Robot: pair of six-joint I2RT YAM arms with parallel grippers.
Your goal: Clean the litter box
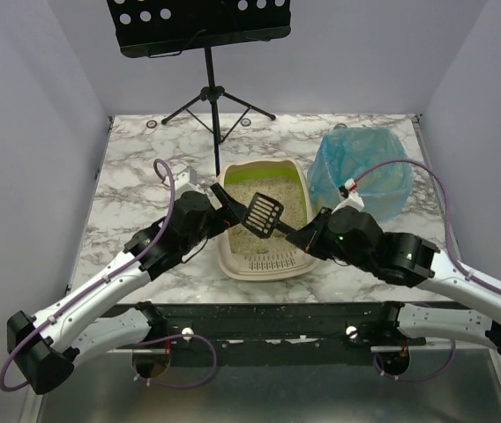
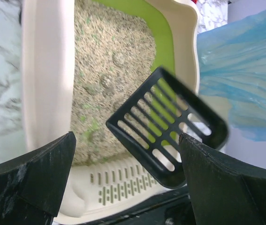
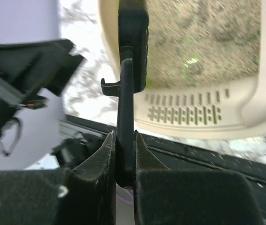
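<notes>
shallow beige litter box [image 1: 264, 263], green inner rim, tan granules [image 1: 249, 194], mid-table

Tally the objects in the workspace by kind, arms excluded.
litter box: 1
slotted scoop: 1
bin with blue bag: 1
music stand: 1
Total: 4

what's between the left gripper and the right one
The scoop, held over the litter box by the right gripper. The top view shows it.
</notes>
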